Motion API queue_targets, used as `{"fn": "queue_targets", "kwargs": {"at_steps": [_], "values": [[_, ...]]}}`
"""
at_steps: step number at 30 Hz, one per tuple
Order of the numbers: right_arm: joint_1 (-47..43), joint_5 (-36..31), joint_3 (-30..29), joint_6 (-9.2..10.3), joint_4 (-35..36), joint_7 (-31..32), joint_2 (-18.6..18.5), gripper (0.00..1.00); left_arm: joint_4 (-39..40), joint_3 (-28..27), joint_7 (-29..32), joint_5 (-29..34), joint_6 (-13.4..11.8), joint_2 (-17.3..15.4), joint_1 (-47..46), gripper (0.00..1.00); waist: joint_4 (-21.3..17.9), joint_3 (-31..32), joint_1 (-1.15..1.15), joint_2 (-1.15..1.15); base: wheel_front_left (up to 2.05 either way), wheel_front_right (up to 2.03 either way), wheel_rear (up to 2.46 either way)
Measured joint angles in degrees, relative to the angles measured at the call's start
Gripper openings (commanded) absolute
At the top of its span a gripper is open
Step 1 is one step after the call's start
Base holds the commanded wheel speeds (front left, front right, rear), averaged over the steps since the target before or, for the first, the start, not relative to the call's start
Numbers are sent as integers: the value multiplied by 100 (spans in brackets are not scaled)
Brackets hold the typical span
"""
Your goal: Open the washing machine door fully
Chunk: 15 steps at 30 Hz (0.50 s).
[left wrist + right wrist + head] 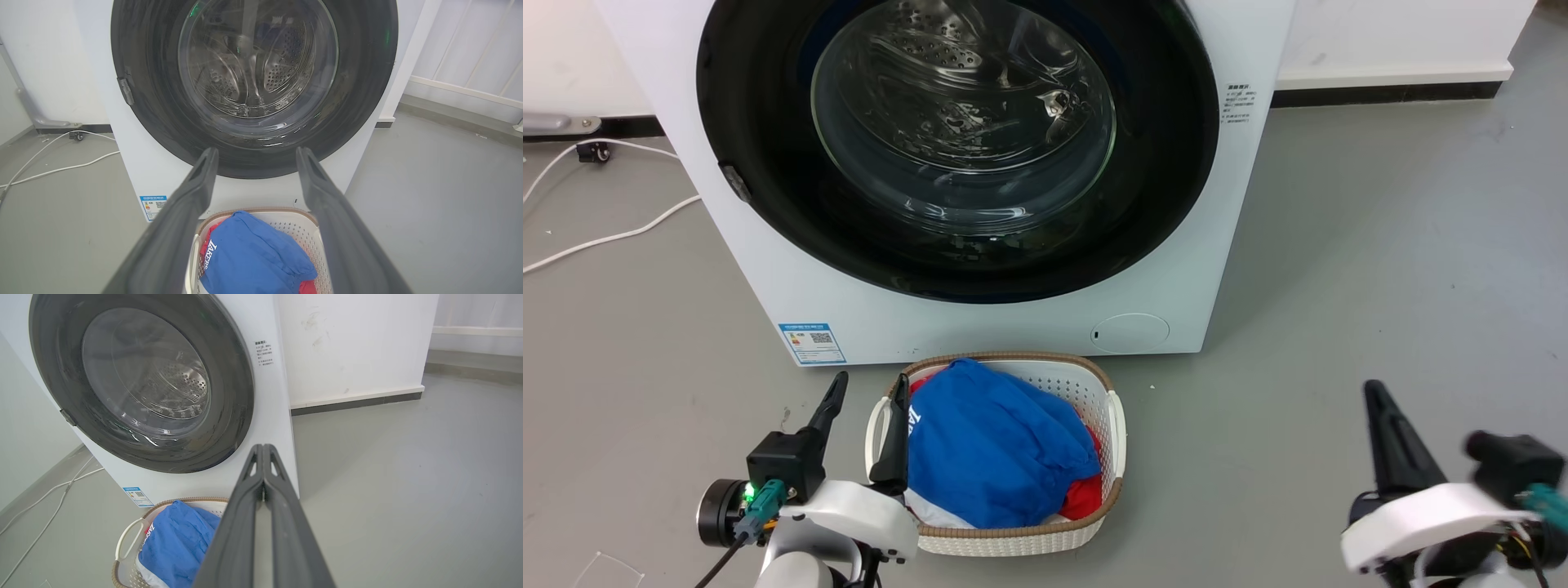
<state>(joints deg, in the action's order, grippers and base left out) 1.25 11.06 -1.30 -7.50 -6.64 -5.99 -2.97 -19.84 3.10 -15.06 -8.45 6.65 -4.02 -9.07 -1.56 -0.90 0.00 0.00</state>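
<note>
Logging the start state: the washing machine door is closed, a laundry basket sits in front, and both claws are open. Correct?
One slip: only the left claw is open. The right claw is shut, its fingers pressed together in the right wrist view. The washing machine door is closed and the laundry basket sits in front of it.

White basket (1116, 425) w/ blue garment (996, 441) over red cloth (1086, 494); white cable (605, 238) on grey floor (1380, 269) at left.
</note>
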Motion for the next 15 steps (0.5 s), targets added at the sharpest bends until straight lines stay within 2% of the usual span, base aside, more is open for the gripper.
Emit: {"fn": "queue_targets", "kwargs": {"at_steps": [1,3,5,11,13,15], "values": [[6,248,-52,0,-45,14,0,0,5,-24,0,-27,9,5,0,100,-2,-4,0,0,0,0,0],[84,1298,-165,1,-189,57,-1,0,18,-64,0,-36,16,20,0,100,-9,-12,0,0,0,0,0],[187,2051,-249,1,-354,99,-1,0,37,-104,-1,-37,14,34,-1,100,-12,-23,0,0,0,0,0],[598,5042,-322,1,-737,366,5,0,110,-159,-1,-35,-5,58,-31,100,8,-113,0,0,0,0,0],[775,5815,-436,1,-814,519,3,0,148,-164,-1,-26,-5,64,-80,100,19,-180,0,0,0,0,0],[984,6216,-603,2,-872,677,11,0,236,-177,-1,-12,-5,75,-122,100,31,-267,0,0,0,0,0]]}}
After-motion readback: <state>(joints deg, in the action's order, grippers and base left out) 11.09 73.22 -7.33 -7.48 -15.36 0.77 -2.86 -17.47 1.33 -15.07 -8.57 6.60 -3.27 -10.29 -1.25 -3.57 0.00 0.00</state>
